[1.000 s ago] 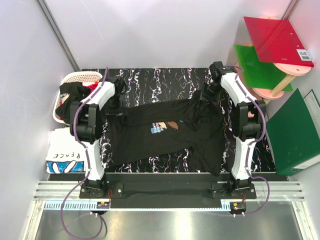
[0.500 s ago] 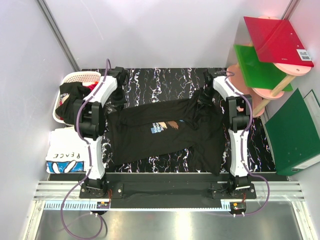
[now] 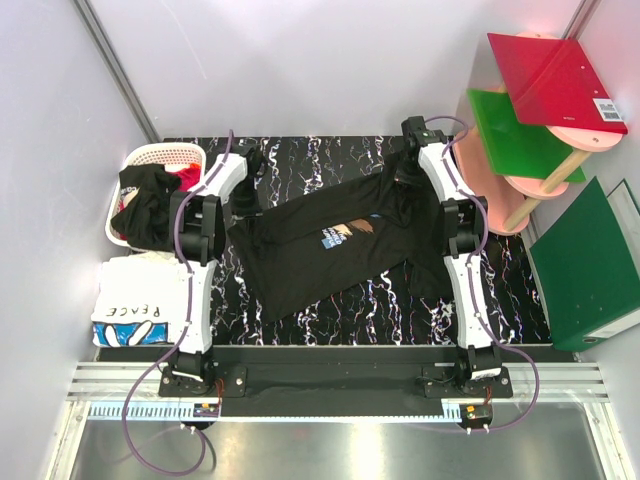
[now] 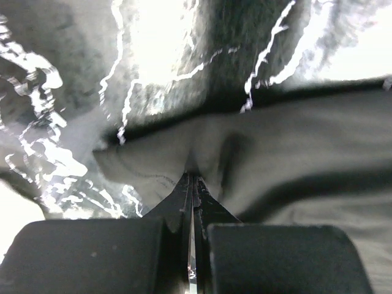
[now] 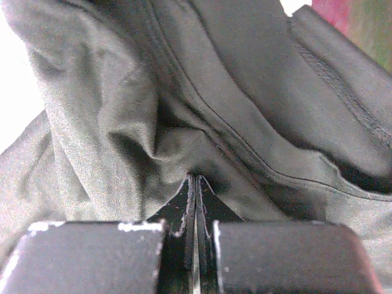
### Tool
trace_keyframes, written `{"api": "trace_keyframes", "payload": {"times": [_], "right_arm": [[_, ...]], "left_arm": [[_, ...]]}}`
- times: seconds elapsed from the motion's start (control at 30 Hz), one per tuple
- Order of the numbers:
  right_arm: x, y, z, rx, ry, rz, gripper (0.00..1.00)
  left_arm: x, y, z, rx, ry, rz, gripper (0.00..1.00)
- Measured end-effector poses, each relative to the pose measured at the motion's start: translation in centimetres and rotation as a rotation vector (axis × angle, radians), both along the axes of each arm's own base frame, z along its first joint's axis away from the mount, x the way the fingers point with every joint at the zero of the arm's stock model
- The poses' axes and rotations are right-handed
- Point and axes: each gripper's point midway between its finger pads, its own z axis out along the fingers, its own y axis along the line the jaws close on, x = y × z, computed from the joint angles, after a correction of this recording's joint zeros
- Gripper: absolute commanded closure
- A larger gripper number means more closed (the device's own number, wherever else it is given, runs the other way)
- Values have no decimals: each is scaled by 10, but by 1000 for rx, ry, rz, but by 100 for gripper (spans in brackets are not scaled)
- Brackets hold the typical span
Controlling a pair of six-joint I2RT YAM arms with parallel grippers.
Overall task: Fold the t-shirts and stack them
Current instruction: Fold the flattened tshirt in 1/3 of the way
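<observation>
The black t-shirt (image 3: 310,265) with the small chest print (image 3: 346,232) lay spread across the middle of the dark marbled desk (image 3: 320,160), slanting from lower left to upper right of the overhead view. The left arm (image 3: 205,215) reached to the shirt's upper left corner. In the left wrist view, the left jaws were pressed together, pinching a fold of the black cloth at its edge. The right arm (image 3: 462,235) reached to the shirt's upper right. There the right jaws were likewise closed tight on a bunched fold near a seam.

At the left edge, a white basket (image 3: 165,153) held another black shirt (image 3: 145,200) and a red one (image 3: 190,178). Below it lay a white t-shirt (image 3: 130,310) lettered "PEACE". At the upper right sat a red folder (image 3: 555,80) and a green folder (image 3: 520,135).
</observation>
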Motion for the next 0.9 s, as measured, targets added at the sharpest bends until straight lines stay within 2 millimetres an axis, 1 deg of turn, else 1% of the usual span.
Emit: {"api": "trace_keyframes", "payload": {"times": [0.03, 0.1, 0.2, 0.27, 0.3, 0.33, 0.37, 0.43, 0.47, 0.5, 0.53, 0.63, 0.73, 0.8, 0.83, 0.9], "right_arm": [[3, 0, 0, -2, -9, -6, 93], [4, -1, 0, -3, -13, -12, 87], [4, -1, 2, -3, -14, -9, 85], [-3, -2, 5, -10, -2, 0, 82], [-8, -3, 10, -14, 4, 7, 78], [-13, -4, 17, -17, 8, 14, 74], [-17, -5, 26, -18, 4, 17, 59], [-26, -7, 53, -9, -21, 23, 37], [-29, -7, 70, -4, -43, 27, 12], [-33, -7, 89, 5, -72, 32, 5], [-37, -7, 107, 10, -99, 38, 0], [-51, -8, 159, 30, -190, 50, 0], [-67, -9, 190, 49, -241, 64, 0], [-76, -11, 192, 47, -241, 65, 0], [-81, -14, 189, 45, -227, 64, 0], [-92, -19, 173, 46, -178, 57, 0]], "left_arm": [[-1, 0, -4, 0, 12, 2, 100], [-2, 0, -3, 2, 26, 7, 100], [-1, 0, -4, 8, 42, 15, 100], [1, 0, -4, 17, 53, 26, 100], [3, 0, -4, 22, 55, 30, 100], [9, 0, -4, 28, 44, 37, 100], [13, 0, -4, 29, 36, 41, 100], [28, 0, -3, 35, -6, 57, 100], [35, 0, -3, 39, -31, 65, 100], [42, 0, -2, 42, -53, 73, 100], [49, 2, -2, 46, -78, 83, 100], [61, 6, -1, 53, -126, 104, 100], [75, 12, -1, 50, -180, 130, 100], [82, 16, 0, 46, -206, 146, 100], [86, 18, 0, 44, -219, 153, 100], [93, 23, 3, 40, -252, 164, 100]]}}
